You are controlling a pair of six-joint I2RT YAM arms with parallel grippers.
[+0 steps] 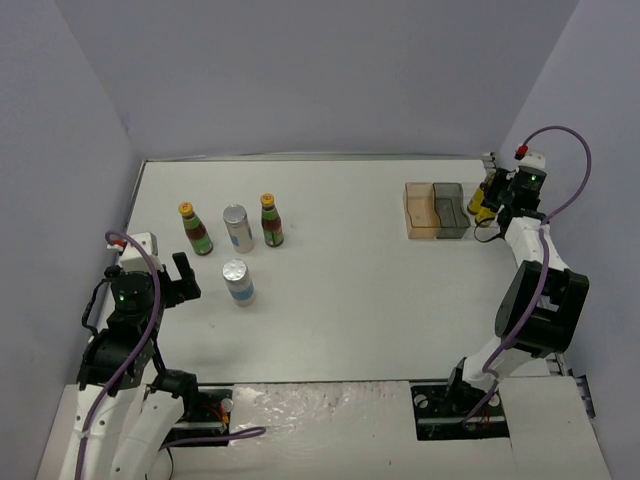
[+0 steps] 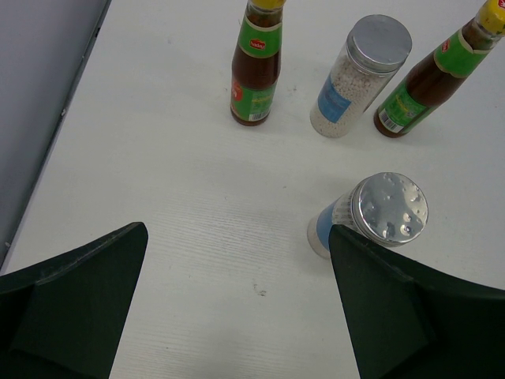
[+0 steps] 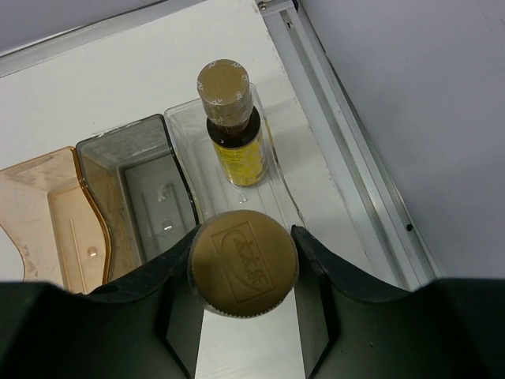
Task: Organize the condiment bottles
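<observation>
White counter (image 2: pixel 158 158) is spreading below; the right pincer (image 3: pixel 243 260) is clamping a brown-capped bottle (image 3: pixel 243 278) whose body is hiding under its cap, with a yellow-labelled bottle (image 3: pixel 233 134) standing just ahead in the clear compartment (image 3: pixel 278 189). The left pincer (image 2: pixel 237 233) is gaping wide, one finger cutting off the base of the nearest silver-topped cylinder (image 2: pixel 383 209).

dark bottles (image 1: pixel 197 230) (image 1: pixel 272 222): 2 standing
cylinders (image 1: pixel 238 228) (image 1: pixel 238 282): 2 standing
yellow bottles (image 3: pixel 239 154) (image 3: pixel 243 264): 2 showing
compartments (image 3: pixel 39 178) (image 3: pixel 158 213) (image 3: pixel 280 197): 3 sitting side by side
arms (image 1: pixel 130 345) (image 1: pixel 540 300): 2 showing
</observation>
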